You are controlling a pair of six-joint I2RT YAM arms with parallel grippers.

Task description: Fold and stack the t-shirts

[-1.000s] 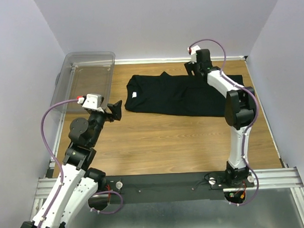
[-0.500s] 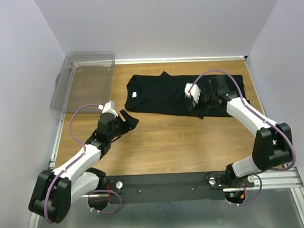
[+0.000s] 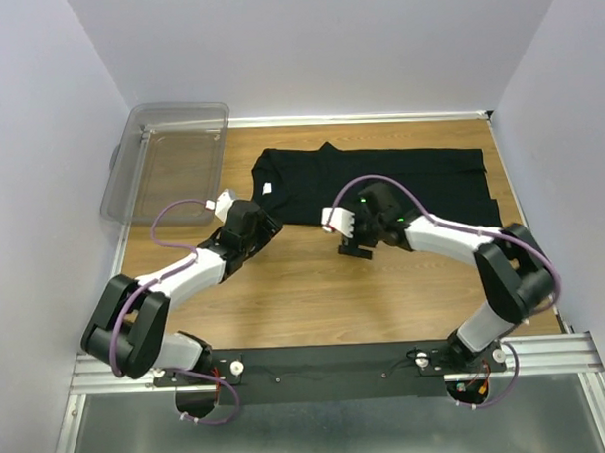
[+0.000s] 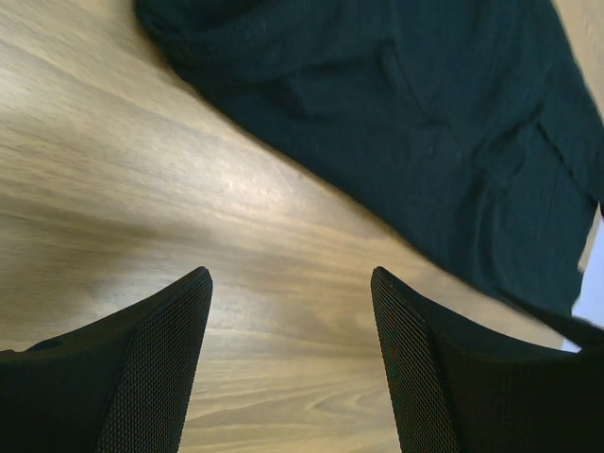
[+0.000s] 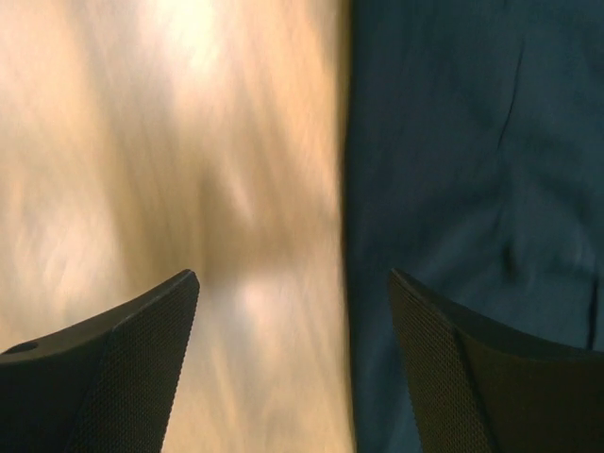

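Black t-shirt lies flat on far half of the wood counter, white neck label at its left end. Left pincer low at the shirt's near-left corner, fingers apart, nothing between them; in its wrist view only bare wood shows between the fingers, cloth just ahead. Right pincer at the shirt's near edge, mid-length, fingers apart, nothing gripped; wrist view blurred, gap straddles the cloth edge. Clear plastic bin far left, apart from the shirt.
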